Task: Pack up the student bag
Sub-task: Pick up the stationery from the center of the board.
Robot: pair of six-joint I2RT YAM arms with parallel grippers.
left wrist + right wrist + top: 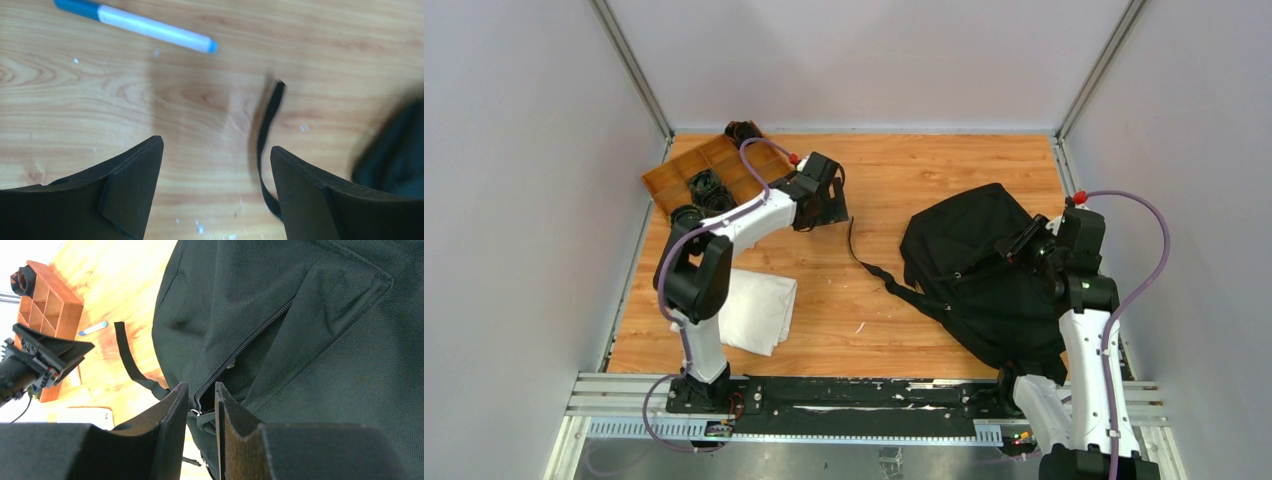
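The wooden desk (874, 180) carries everything. The student bag (969, 245) is the biggest thing on it. It lies slumped on the right side, just in front of the right arm, with one strap (267, 125) trailing left across the bare wood.

Well apart on the left are a folded white cloth (759, 310) near the left arm's base and a brown compartment tray (694, 170) in the far corner.

The left claw (215, 155) hangs over the desk with its jaws wide and nothing between them. The strap's end is below it and a blue-and-white pen (145, 25) lies just beyond.

The right claw (201, 395) is well above the bag with its jaws drawn to a narrow slot with nothing in it. The small metal pull (196, 412) sits below the fingertips, not pinched.

The bag looks light and limp — likely to sag, fold and slide rather than hold its mouth open. The best holds are probably the pull tab and the stiffer seam of the flap beside the zipper — not the loose cloth.
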